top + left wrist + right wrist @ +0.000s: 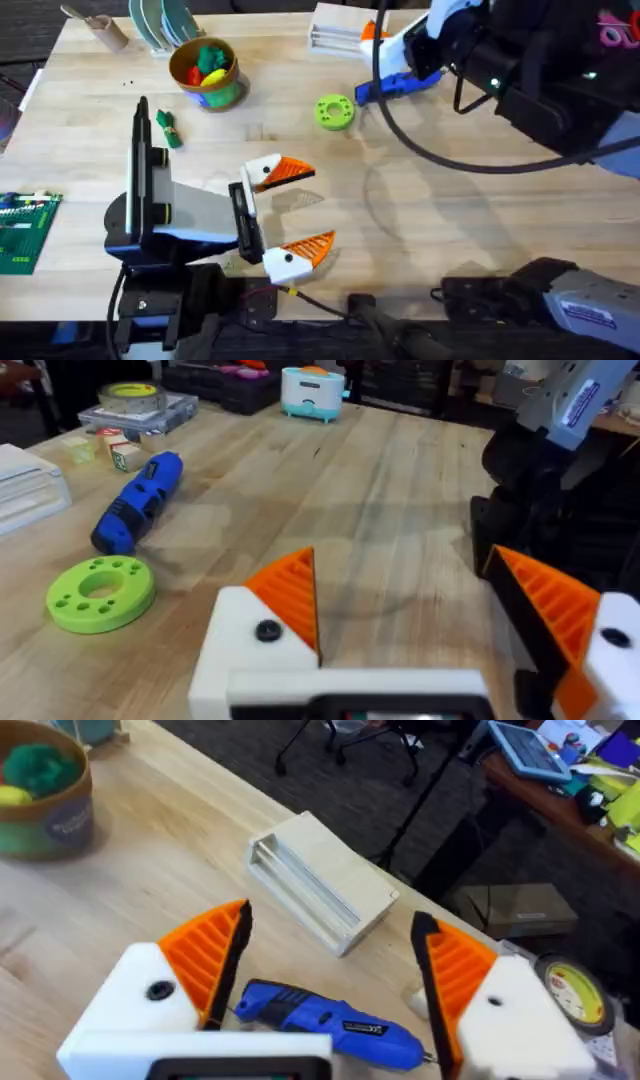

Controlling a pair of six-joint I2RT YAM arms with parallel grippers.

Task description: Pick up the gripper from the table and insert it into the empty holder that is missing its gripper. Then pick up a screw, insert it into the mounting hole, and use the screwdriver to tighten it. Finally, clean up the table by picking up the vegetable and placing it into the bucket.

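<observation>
My right gripper (392, 62) (332, 920) hangs open at the far right of the table, just above the blue screwdriver (398, 85) (330, 1020) (140, 500), which lies flat between its fingers. Near the front of the table my left gripper (320, 205) (400, 555) is open and holds nothing. Each of its white holders (262, 172) (240, 645) carries an orange ribbed gripper piece (295, 170) (290, 595), and a dark screw head (267, 630) shows in one holder. The dark green vegetable (167, 128) lies at the left, near the bucket (205, 72) (45, 815) of toys.
A lime-green ring (334, 111) (100, 592) lies near the screwdriver. A white box (340, 28) (320, 890) stands at the far edge. A green board (25, 230) sits at the left edge and a plate rack (165, 22) at the far left.
</observation>
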